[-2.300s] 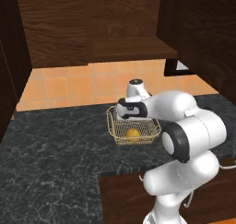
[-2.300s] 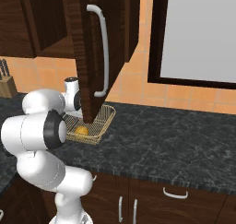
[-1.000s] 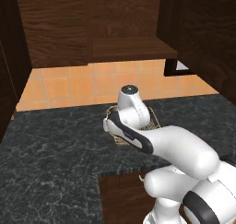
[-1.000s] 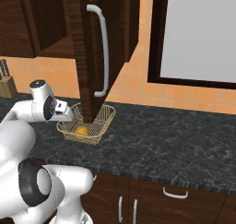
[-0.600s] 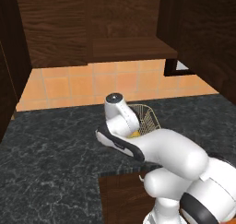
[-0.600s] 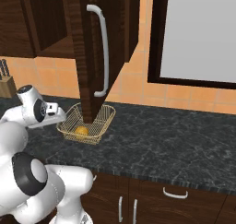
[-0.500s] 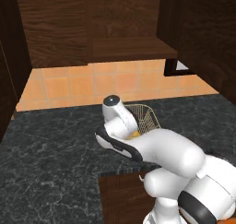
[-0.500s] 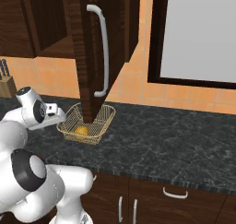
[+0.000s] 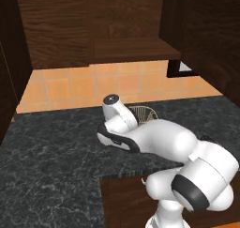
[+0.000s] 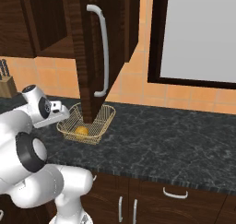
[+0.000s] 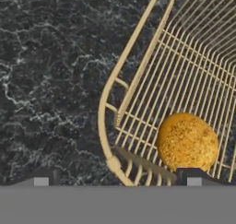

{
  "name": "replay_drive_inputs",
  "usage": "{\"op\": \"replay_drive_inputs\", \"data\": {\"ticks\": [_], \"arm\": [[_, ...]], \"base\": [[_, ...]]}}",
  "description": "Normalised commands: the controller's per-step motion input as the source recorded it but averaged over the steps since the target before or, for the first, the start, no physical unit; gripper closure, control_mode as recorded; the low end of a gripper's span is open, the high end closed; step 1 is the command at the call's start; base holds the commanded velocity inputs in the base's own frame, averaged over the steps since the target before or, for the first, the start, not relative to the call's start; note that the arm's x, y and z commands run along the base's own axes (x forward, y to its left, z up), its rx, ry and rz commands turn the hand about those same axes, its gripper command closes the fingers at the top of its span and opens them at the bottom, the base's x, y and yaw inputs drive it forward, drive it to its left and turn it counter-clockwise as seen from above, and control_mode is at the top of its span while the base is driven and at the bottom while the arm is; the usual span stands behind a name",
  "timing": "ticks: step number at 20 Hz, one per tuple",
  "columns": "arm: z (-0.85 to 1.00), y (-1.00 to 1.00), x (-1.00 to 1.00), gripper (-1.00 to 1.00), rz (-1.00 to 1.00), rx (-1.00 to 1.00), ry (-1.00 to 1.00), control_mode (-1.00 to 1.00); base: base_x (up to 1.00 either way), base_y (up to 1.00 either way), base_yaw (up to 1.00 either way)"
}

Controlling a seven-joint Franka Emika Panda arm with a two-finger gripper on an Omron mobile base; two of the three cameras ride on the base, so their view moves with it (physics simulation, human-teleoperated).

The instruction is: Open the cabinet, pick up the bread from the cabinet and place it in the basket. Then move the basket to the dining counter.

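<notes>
Bread (image 11: pixel 187 142) in basket (image 11: pixel 138 71); gripper (image 11: pixel 115 178) astride rim

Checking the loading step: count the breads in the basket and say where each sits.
1. A single bread lies on the floor of the basket, near one corner, close in front of the hand. The arm covers part of the basket in the left base view.

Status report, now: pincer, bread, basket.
Pincer open, straddling the basket rim at one corner. Bread sits inside the basket, on the black counter. Open cabinet door hangs just above the basket.
</notes>
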Motion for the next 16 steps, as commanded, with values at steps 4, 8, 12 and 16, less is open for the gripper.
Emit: {"op": "replay_drive_inputs", "data": {"ticks": [4,8,12,16], "arm": [[-0.28,0.00,0.05,-1.00,0.02,0.00,0.00,-1.00],[-0.32,0.00,0.00,-1.00,0.07,0.00,0.00,-1.00],[-0.32,0.00,0.14,-1.00,0.07,0.00,0.00,-1.00],[-0.31,0.00,0.25,-1.00,0.06,0.00,0.00,-1.00]], "base": [[0.00,0.00,0.00],[0.00,0.00,0.00],[0.00,0.00,0.00],[0.00,0.00,0.00]]}}
